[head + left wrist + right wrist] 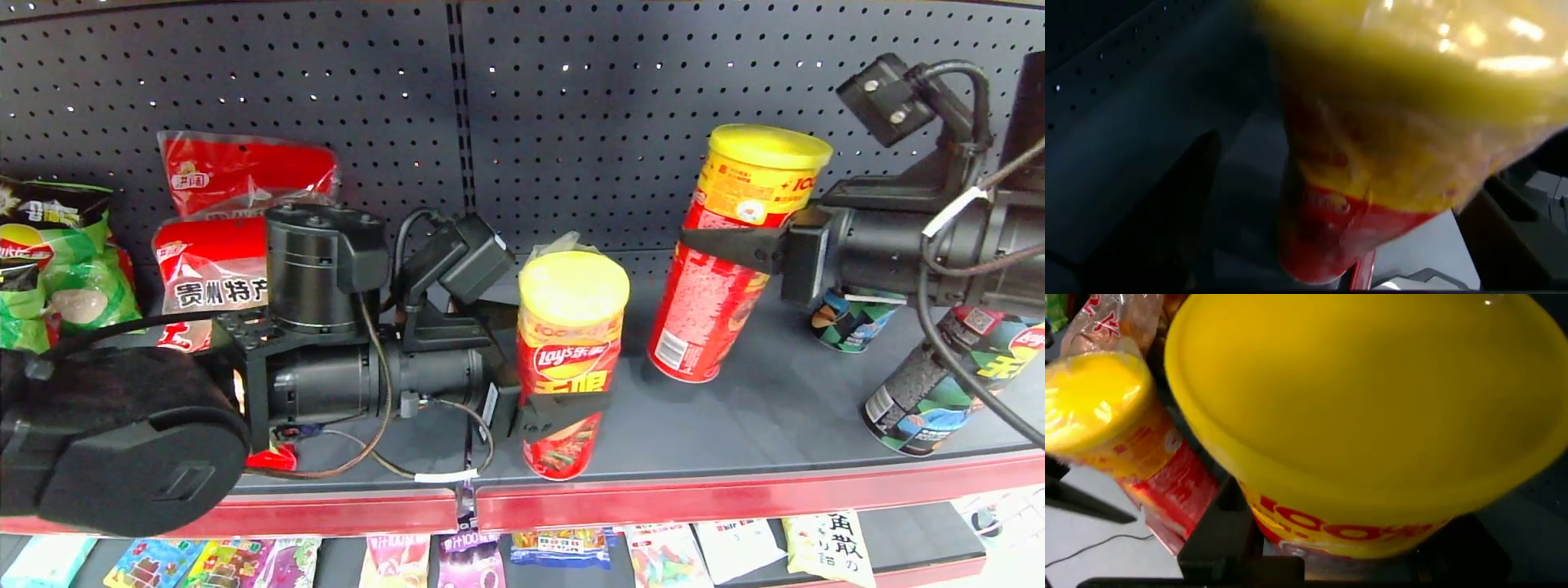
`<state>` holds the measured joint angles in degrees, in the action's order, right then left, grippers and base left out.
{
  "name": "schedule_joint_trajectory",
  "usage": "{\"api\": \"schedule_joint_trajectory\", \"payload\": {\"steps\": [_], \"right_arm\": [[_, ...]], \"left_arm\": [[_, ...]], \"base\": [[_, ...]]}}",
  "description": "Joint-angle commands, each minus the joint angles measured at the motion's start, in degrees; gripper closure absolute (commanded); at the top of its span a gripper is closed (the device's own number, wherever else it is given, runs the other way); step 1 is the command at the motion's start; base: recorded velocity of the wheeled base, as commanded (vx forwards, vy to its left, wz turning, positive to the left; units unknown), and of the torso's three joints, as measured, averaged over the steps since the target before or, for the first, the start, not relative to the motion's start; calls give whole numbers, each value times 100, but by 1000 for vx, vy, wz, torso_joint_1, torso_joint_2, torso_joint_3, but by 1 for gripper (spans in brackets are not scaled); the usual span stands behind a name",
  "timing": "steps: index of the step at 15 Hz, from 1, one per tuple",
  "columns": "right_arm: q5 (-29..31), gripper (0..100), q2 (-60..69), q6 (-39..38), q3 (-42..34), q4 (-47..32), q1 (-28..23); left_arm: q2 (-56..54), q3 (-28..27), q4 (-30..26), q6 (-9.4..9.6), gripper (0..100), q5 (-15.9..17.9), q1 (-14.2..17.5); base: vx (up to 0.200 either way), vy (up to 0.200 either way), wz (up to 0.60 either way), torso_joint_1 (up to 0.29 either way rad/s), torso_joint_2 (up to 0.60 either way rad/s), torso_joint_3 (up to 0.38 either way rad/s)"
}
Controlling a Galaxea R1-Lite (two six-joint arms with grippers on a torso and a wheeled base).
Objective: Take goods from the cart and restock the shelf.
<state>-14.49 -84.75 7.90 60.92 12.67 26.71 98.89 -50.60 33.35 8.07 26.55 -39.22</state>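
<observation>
Two chip cans are the goods here, both w/ yellow lids & red sides. The near chip can (571,327) stands straight up at the front of the shelf (735,425), just beside its red front lip (735,494). The left tool (562,400) is open round its lower half; one dark finger crosses the front, the other is hidden behind. From the left wrist cam the can (1372,163) sits right up close.

The far chip can (718,318) is farther back & to the right. It leans, top tipped to the right. Its bottom is at the shelf, but I can't tell if it is touching. The right tool (731,241) grips it high up, under the lid. The right wrist cam looks down on that lid (1372,400), w/ the near can (1110,416) off to the side.

I think these cans are light & stiff, made of thin card. The sides look smooth, so they may slip, & a hard squeeze could dent them & break the chips. The best place to hold is round the middle. A high grip lets the can swing & tip, esp. a tall one.

Around them: red snack bags (220,237) & a green bag (57,261) to the left, dark chip cans (922,400) to the right, a holed back wall (571,122), & small packets (571,547) on the shelf below.
</observation>
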Motion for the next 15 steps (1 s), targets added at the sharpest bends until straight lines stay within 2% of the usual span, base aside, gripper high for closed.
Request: {"api": "schedule_joint_trajectory", "payload": {"steps": [1, 3, 6, 10, 15], "right_arm": [[-10, 100, -622, 1, 430, 17, 133], [-10, 100, -885, -8, 527, 254, 221], [-18, 100, -1378, -8, 799, 632, 309], [-18, 100, -1703, -8, 1071, 641, 432], [-10, 100, -1756, -25, 1089, 641, 458]], "left_arm": [[-151, 200, 13, 28, 0, -45, 90], [-186, 253, 13, 46, 0, -45, 213], [-318, 552, 13, 274, 0, 8, 494], [-590, 833, 13, 265, 0, 78, 599], [-696, 868, 4, 274, 0, 17, 573]], "base": [[0, 0, 0, 0, 0, 0], [0, 0, 0, 0, 0, 0], [0, 0, 0, 0, 0, 0], [0, 0, 0, 0, 0, 0], [0, 0, 0, 0, 0, 0]]}}
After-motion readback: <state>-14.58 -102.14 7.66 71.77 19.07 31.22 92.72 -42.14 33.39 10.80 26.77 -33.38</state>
